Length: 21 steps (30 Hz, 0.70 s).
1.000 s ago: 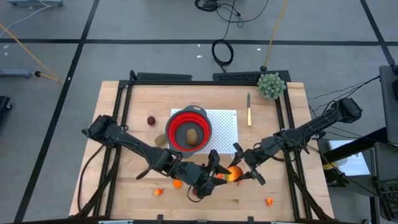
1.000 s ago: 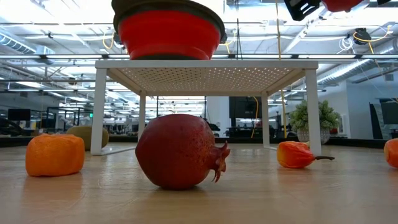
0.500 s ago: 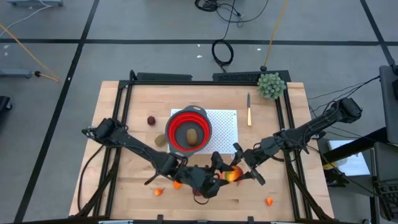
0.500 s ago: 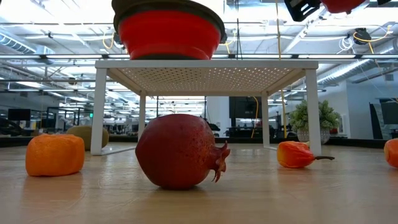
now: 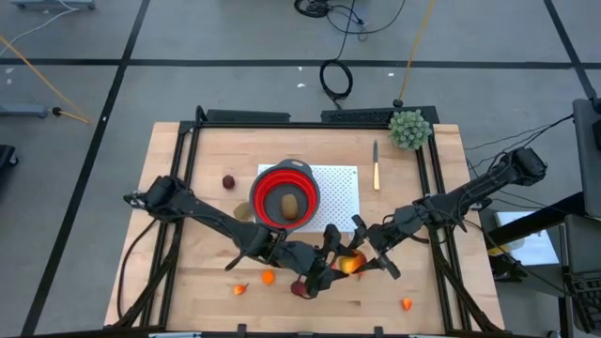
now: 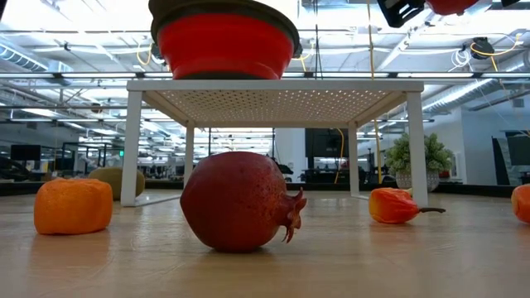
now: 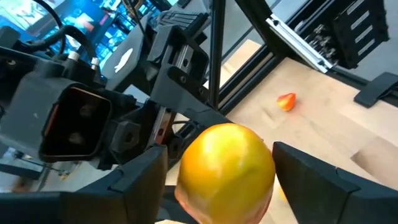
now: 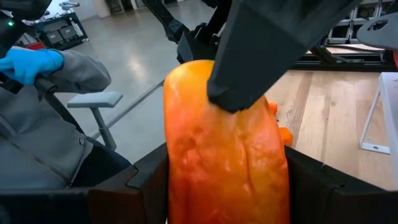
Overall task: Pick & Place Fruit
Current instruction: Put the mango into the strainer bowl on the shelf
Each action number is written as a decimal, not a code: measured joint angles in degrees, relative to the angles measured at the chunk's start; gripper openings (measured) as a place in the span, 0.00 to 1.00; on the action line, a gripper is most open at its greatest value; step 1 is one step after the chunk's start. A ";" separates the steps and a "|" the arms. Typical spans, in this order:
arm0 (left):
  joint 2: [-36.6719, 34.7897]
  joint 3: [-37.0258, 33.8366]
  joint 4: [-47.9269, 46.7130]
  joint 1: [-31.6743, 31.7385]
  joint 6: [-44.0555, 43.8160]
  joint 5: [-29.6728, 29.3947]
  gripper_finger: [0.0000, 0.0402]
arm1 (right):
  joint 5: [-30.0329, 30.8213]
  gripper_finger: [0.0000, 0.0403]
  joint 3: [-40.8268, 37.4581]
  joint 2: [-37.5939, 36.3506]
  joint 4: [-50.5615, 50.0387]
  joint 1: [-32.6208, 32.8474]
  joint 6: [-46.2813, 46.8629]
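1. The wooden desk [image 5: 188, 188] carries a white perforated rack [image 5: 340, 192] at its middle. A red collapsible bowl [image 5: 254, 203] stands on the rack's left end, with one brown kiwi-like oval [image 5: 290, 203] inside it.
2. Both dark arms reach in to meet over the near edge of the desk, in front of the rack. This looks like a hand-over of one fruit in mid-air, partway through the job.
3. The right gripper [image 5: 362, 252] has its jaws clenched on the larger red-orange oblong fruit [image 5: 350, 266]. In the right wrist view that fruit fills the space between them.
4. The left gripper [image 5: 331, 258] faces it from the other side with its jaws released. In the left wrist view they stand on either side of the fruit's yellow-orange end [image 7: 227, 162]. A slim gap seems to show on at least one side.
5. Your next move, as I judge it, is to close the left jaws squarely on the fruit. Only then let the right jaws go, so it does not drop.
6. Loose pieces lie on the desk:
   - a dark red pomegranate-like ball [image 5: 299, 289], just below the grippers;
   - a small orange piece [image 5: 268, 277];
   - a second brown oval [image 5: 242, 212], beside the bowl.
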 joint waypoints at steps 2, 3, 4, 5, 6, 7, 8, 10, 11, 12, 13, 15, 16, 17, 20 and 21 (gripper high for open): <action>0.00 0.00 -0.33 0.28 -0.71 1.16 0.65 | 0.02 0.55 0.00 0.00 -0.05 0.00 0.00; 0.00 0.00 -0.44 0.37 -0.82 1.57 0.62 | 0.02 0.55 0.00 0.00 -0.08 -0.02 0.00; 0.00 0.00 -0.48 0.37 -0.80 1.67 0.59 | 0.00 0.55 0.00 0.00 -0.07 -0.02 0.02; 0.00 0.00 -0.46 0.37 -0.73 1.69 0.57 | 0.00 0.55 0.00 0.00 -0.07 -0.02 0.00; 0.00 0.00 -0.46 0.37 -0.70 1.67 0.54 | 0.00 0.55 0.00 0.00 -0.05 -0.02 0.02; 0.00 0.00 -0.60 0.37 -0.59 1.68 0.51 | 0.00 0.55 0.00 0.00 -0.05 -0.02 0.02; 0.00 0.00 -0.97 0.37 -0.56 1.68 0.49 | 0.00 0.55 0.00 0.00 -0.10 -0.02 0.02; -0.02 0.00 -1.58 0.39 -0.54 1.63 0.45 | 0.02 0.55 0.00 0.02 -0.22 -0.02 -0.04; -0.02 0.02 -1.60 0.39 -0.54 1.63 0.44 | 0.04 0.55 0.00 0.02 -0.22 -0.02 -0.06; -0.02 0.04 -1.60 0.39 -0.54 1.63 0.43 | 0.04 0.56 0.00 0.02 -0.23 -0.02 -0.08; -0.02 0.04 -1.61 0.39 -0.45 1.63 0.43 | 0.04 0.57 0.00 0.02 -0.27 -0.02 -0.14; -0.02 0.03 -1.64 0.25 -0.43 1.61 0.44 | 0.04 0.59 0.00 0.02 -0.36 -0.02 -0.17; -0.02 0.04 -1.65 0.15 -0.42 1.39 0.45 | 0.04 0.61 0.00 0.02 -0.38 -0.02 -0.19; -0.02 0.04 -1.64 0.09 -0.31 0.87 0.45 | 0.07 0.62 0.00 0.02 -0.45 -0.02 -0.19; -0.02 0.03 -2.18 -0.24 0.50 -1.02 0.46 | 0.46 0.65 0.00 0.02 -0.66 -0.07 -0.02; -0.02 0.04 -2.44 -0.36 0.76 -1.31 0.46 | 0.55 0.65 0.00 0.02 -0.73 -0.07 -0.02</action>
